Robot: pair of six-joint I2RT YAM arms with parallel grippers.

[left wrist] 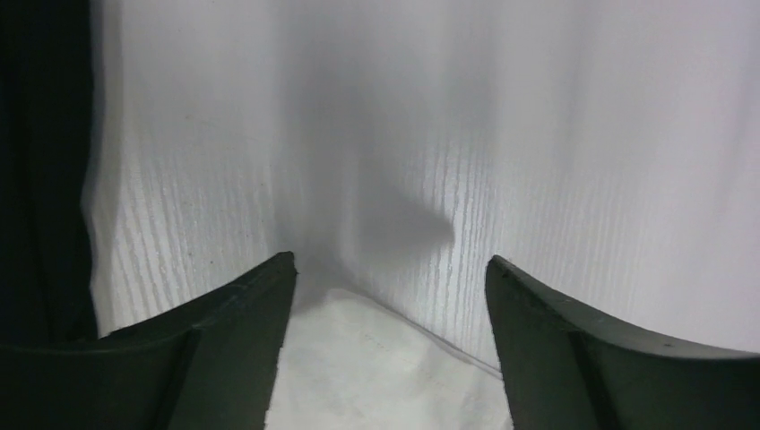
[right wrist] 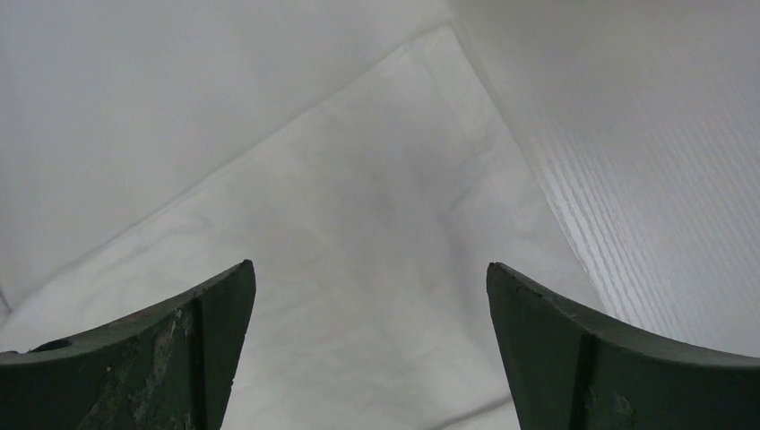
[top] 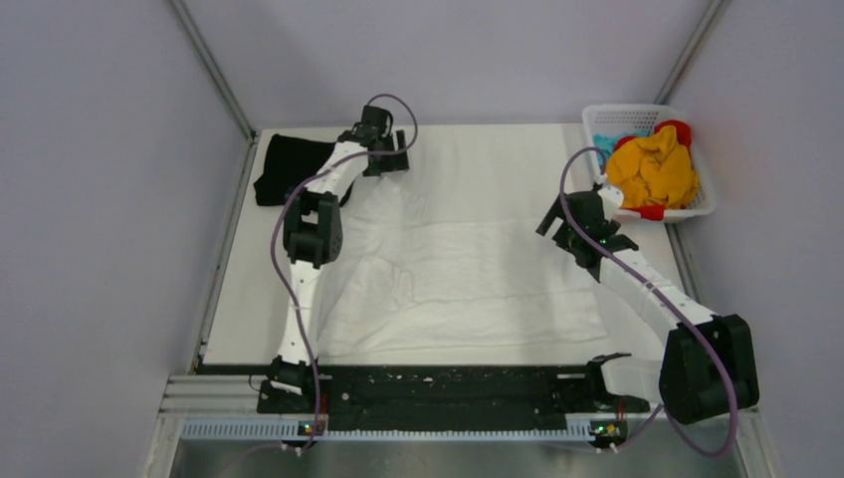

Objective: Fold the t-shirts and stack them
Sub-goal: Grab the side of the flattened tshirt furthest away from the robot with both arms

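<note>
Left gripper (left wrist: 390, 264): two dark fingers (left wrist: 224, 340) spread wide apart. Holds nothing. Hangs over a corner of the white t-shirt (left wrist: 367, 367), low in the left wrist picture, with bare table (left wrist: 538, 179) above that corner. Cannot tell whether the tips touch the cloth.

Right gripper (right wrist: 369, 266): fingers spread wide too, with nothing pinched between them. Points down at flat white cloth in the middle of the right wrist picture, with bare table on the right side.

Seen only from the top picture:
- The whole white t-shirt, spread out and wrinkled over the middle of the table.
- The black t-shirt (top: 289, 164), folded flat in the upper left, at the far left corner of the table, just beside the left arm.
- The left gripper at the upper middle, by the far edge of the white t-shirt.
- The right gripper right of the middle, by the right edge of the white t-shirt.
- A white basket (top: 637, 108) in the upper right, with yellow cloth (top: 652, 169) and bits of red and blue inside.

Seen only from the wrist pictures:
- The wide gap between each pair of fingers, up close.
- Fine stripes in the table top.
- A dark strip down the left edge of the left wrist picture, likely the black t-shirt.
</note>
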